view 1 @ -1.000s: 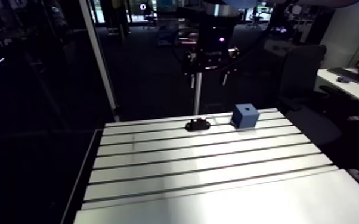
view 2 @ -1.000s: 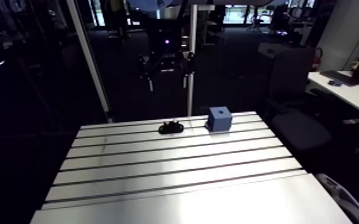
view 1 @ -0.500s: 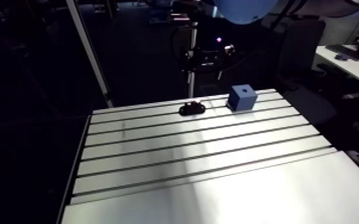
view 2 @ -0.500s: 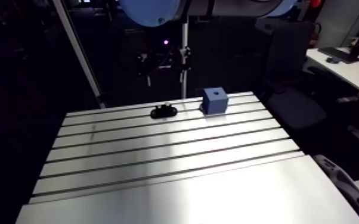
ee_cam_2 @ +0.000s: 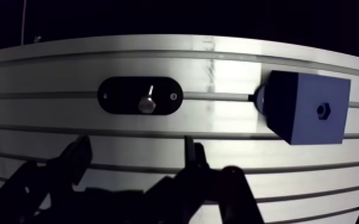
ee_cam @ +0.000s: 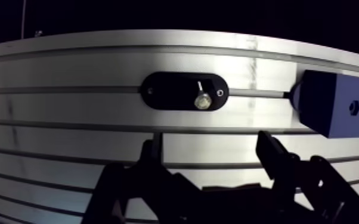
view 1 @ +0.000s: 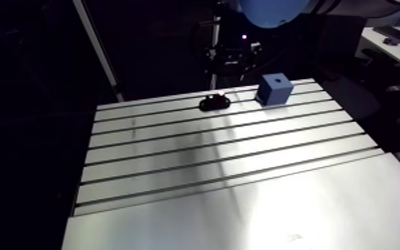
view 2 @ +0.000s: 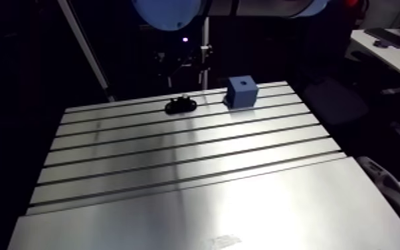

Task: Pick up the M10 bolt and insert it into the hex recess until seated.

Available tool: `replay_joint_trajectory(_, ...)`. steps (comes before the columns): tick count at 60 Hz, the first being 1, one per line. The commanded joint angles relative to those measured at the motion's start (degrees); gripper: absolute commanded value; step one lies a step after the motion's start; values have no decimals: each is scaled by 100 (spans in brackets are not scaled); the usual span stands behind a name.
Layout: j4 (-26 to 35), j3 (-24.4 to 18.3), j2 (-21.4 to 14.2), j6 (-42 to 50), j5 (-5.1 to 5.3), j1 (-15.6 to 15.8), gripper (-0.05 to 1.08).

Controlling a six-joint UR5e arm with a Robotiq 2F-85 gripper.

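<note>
My claw (ee_cam: 210, 156): wide, empty | bolt (ee_cam: 202, 99): standing hex head up in black oval holder (ee_cam: 164, 91), shank pointing down | holder beside blue block (ee_cam: 331, 107), apart

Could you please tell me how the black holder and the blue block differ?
The holder is black, flat and oval; the block is blue, tall and cubic. The holder holds the bolt; the block's hex recess is empty. Both sit on the table, side by side.
</note>
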Motion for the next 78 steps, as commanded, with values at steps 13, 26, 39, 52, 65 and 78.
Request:
replay_joint_trajectory(13, -227, 17, 127, 65, -55, 9, 39)
replay_joint_trajectory(26, -394, 54, 229, 67, -65, 35, 41)
replay_joint_trajectory(39, -509, 53, 292, 75, -74, 35, 43)
replay_joint_trajectory(52, -613, 63, 389, 84, -74, 43, 43)
replay_joint_trajectory(65, -633, 63, 443, 76, -74, 44, 44)
replay_joint_trajectory(78, -676, 80, 496, 83, -67, 44, 44)
